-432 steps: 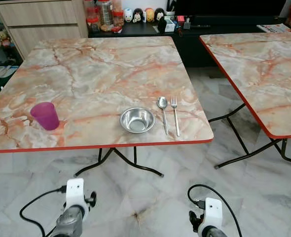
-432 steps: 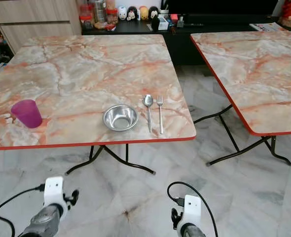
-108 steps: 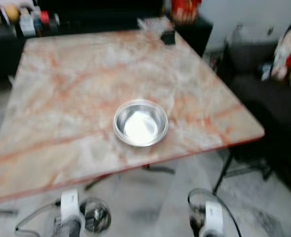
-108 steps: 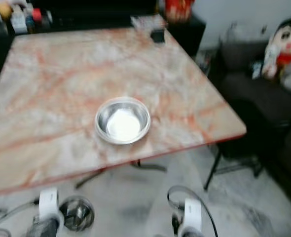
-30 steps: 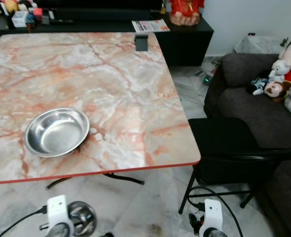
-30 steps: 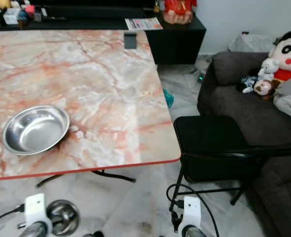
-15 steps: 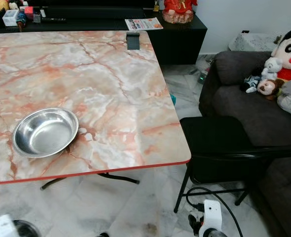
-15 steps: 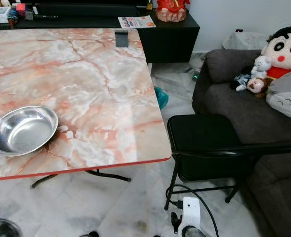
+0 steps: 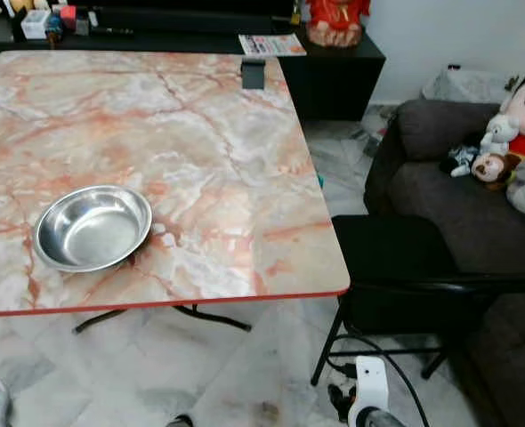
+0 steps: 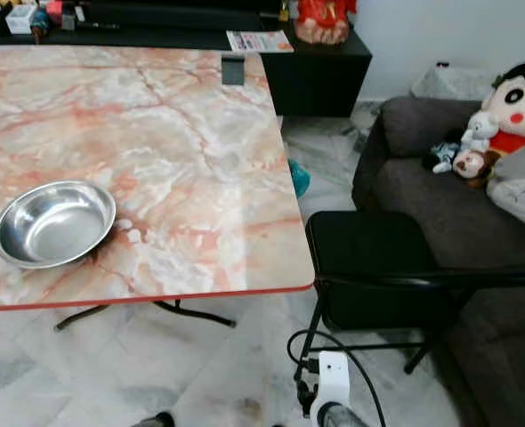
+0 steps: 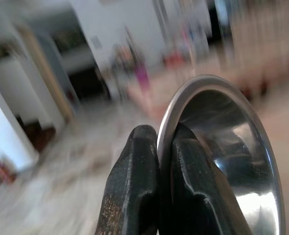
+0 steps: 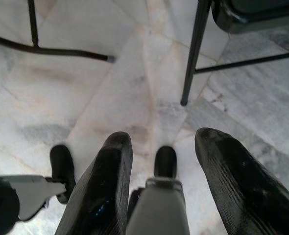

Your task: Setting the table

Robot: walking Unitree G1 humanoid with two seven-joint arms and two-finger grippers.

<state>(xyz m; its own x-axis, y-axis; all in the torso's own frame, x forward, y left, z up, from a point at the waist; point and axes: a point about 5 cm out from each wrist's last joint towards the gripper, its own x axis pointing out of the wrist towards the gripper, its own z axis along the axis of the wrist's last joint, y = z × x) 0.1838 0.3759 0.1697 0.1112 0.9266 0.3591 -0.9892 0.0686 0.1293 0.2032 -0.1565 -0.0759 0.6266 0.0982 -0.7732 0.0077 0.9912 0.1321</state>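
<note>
A steel bowl [image 11: 223,147] was clamped by its rim between the two black fingers [image 11: 134,186] of the left gripper [image 11: 161,147], one finger inside the rim and one outside; the surroundings in the left wrist view were blurred, so the bowl's place in the room could not be determined from it. A second steel bowl [image 9: 92,228] rested upright on the marble-patterned table [image 9: 227,160], near the red-trimmed front edge and toward the robot's left side of the tabletop. A small dark object [image 9: 254,74] stood at the far edge of the same table. The right gripper [image 12: 164,161] hung low over the pale marble floor [image 12: 110,98], its fingers [image 12: 105,181] spread apart with nothing between them; the right wrist unit [image 9: 369,391] appeared at the bottom of the head views with a black cable looped beside it. A black folding chair [image 9: 396,267] stood just beside the table's right edge, its metal legs [image 12: 193,54] also visible in the right wrist view. Beyond the chair, a dark grey sofa [image 9: 440,169] carried several plush toys [image 9: 520,116]. A black low cabinet [image 9: 334,62] ran behind the table, bearing a red figurine [image 9: 338,18] and a printed leaflet [image 9: 270,44].
</note>
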